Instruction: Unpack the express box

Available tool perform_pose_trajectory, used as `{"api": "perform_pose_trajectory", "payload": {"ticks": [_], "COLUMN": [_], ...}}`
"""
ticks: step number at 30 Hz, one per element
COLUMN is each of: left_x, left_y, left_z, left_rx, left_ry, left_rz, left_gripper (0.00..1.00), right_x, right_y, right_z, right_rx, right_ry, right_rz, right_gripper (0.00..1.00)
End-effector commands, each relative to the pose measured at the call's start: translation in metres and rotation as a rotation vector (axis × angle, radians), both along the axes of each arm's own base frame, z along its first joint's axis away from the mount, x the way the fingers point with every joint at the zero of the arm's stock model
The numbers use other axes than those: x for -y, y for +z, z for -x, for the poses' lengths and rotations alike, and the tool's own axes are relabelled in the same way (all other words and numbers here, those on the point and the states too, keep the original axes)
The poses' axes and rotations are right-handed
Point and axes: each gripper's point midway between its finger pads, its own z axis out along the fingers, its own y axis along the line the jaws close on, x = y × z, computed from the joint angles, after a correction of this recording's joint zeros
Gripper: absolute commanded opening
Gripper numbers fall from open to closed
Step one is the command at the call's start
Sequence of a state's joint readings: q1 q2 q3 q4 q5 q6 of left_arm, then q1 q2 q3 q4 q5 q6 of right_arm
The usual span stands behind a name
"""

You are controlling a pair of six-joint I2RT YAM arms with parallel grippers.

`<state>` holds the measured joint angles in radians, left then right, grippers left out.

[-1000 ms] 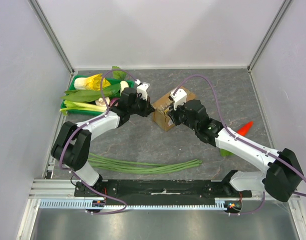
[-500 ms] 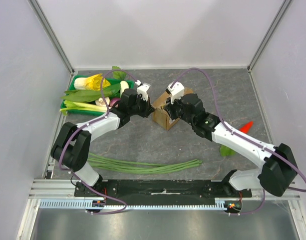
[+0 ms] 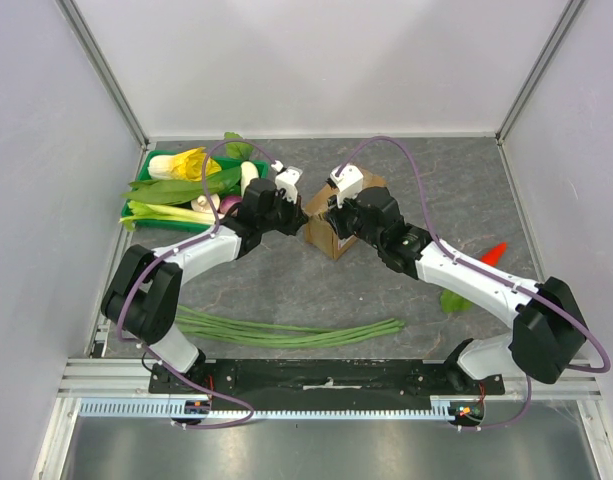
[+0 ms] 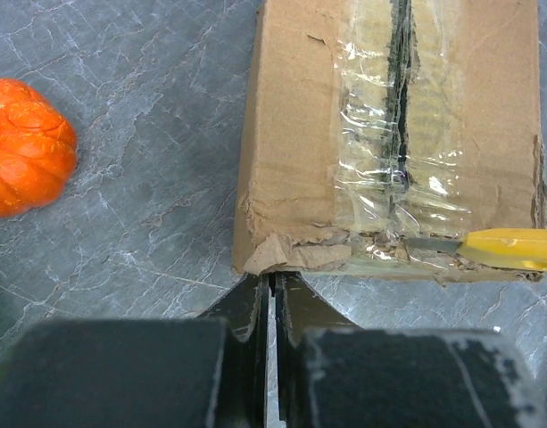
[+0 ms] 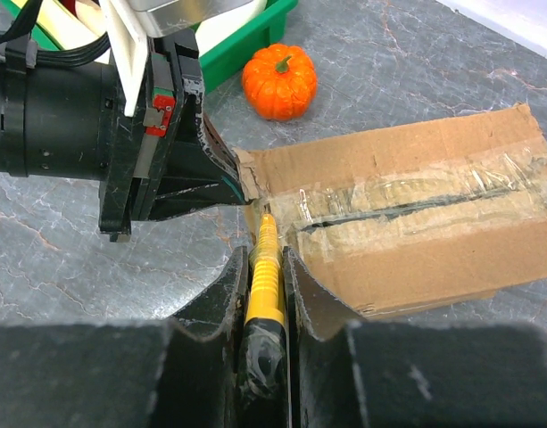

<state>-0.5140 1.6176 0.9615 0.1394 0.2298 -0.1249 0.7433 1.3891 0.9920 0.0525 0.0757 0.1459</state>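
Item: express box [image 4: 389, 134], mid-table [image 3: 426, 170], taped seam up and already slit. Right tool [image 5: 266, 254] is clamped on a yellow knife [image 4: 514, 248], blade at the seam's end by the box's torn corner. Left tool [image 4: 271, 285] has its fingers drawn together, tips at that same corner. Hazards, by my reckoning: the blade skids off the crinkled tape into the left tool, or the box slides. Room: bare table beyond the box's other end; pumpkin [image 5: 279, 82] and green tray [image 5: 255, 40] lie off its torn end.
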Motion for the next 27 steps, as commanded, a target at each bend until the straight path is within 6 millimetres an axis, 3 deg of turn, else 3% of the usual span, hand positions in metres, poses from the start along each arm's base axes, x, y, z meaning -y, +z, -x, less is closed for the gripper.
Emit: {"api": "perform_pose_trajectory", "payload": {"ticks": [1, 5, 11, 18, 24, 27], "left_x": [-0.01, -0.02, -0.036, -0.022, -0.007, -0.005], "left_y": [0.008, 0.008, 0.006, 0.008, 0.014, 0.014], "left_z": [-0.009, -0.018, -0.027, -0.021, -0.012, -0.01], "left_rx": [0.059, 0.041, 0.028, 0.027, 0.035, 0.036], "left_ry": [0.064, 0.169, 0.289, 0.201, 0.103, 0.088], "left_rz": [-0.04, -0.047, -0.07, -0.046, -0.011, -0.013], "left_gripper": [0.02, 0.02, 0.02, 0.02, 0.02, 0.02], "right_x": [-0.005, 0.003, 0.022, 0.032, 0.014, 0.001], "right_y": [0.007, -0.01, -0.017, 0.008, 0.03, 0.051], "right_z": [0.002, 0.014, 0.032, 0.033, 0.015, 0.002], "right_rx": [0.001, -0.056, -0.102, -0.059, -0.013, 0.041], "right_ry": [0.014, 0.005, -0.025, -0.059, -0.05, -0.027], "right_rz": [-0.041, -0.037, -0.025, -0.046, -0.093, -0.124], "right_gripper": [0.0, 0.0, 0.0, 0.0, 0.0, 0.0]}}
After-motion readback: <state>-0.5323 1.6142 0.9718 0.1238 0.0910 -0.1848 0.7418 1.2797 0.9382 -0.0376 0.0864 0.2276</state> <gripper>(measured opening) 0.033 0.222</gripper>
